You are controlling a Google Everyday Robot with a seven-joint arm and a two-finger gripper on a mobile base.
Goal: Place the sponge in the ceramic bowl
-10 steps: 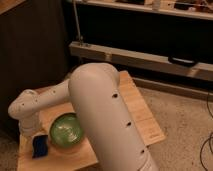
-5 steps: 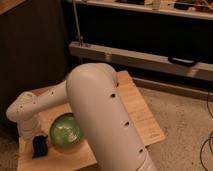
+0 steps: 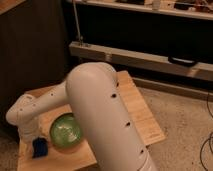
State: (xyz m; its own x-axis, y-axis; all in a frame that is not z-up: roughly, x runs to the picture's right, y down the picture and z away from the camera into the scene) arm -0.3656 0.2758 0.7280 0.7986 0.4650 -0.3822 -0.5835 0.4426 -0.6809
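Left of the round, glossy green ceramic bowl (image 3: 66,133), just beside its rim, I see the small dark blue sponge (image 3: 40,148) lying on the pale wooden table (image 3: 136,106). It is outside the bowl, near the table's front left corner. The bowl itself sits on the front left part of the tabletop and I see nothing inside it but its shiny green surface.

The gripper (image 3: 34,141) hangs on the same side of the bowl as the sponge, pointing down right over the sponge's left end. Its jaws are released and spread, not clamped on anything. I cannot tell whether they touch the sponge or stop just above it, as that spot is dark.

The thick white robot arm (image 3: 102,115) fills my view to the right of the bowl. It rises from the bottom edge, bends behind the bowl and reaches across to the gripper. Its wide link hides the bowl's right edge and part of the table.

Well behind the bowl, a long grey metal rail (image 3: 135,56) runs across a dark wall.
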